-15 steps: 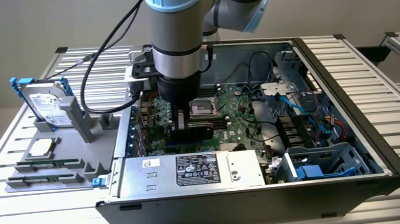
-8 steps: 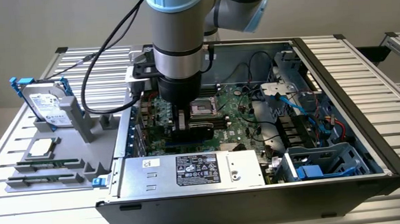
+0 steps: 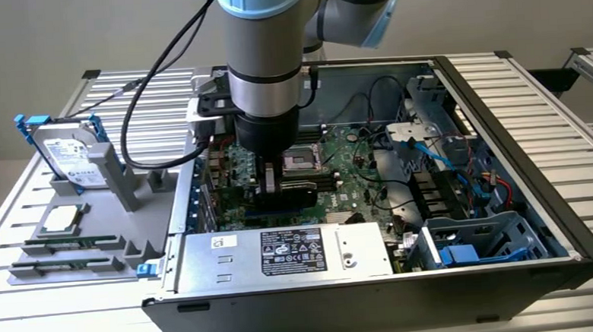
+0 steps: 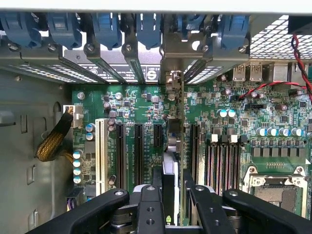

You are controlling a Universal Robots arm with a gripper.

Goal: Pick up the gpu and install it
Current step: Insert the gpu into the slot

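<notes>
Claw (image 4: 173, 195) clamped on upright gpu (image 4: 174, 146) above green motherboard (image 4: 141, 105)

Slatted metal counter (image 3: 536, 92), open black computer case (image 3: 542, 199) standing on it, grey parts holder (image 3: 108, 244) just beside the case toward the exterior view's left

One gpu (image 4: 174, 146) stands between the two fingers (image 4: 150, 207) of one gripper (image 4: 174, 191). Flanking the fingers are one white slot (image 4: 101, 156) and four black slots (image 4: 120, 156). Well away from them: one hard drive (image 3: 71, 164) and two memory sticks (image 3: 72, 243).
</notes>
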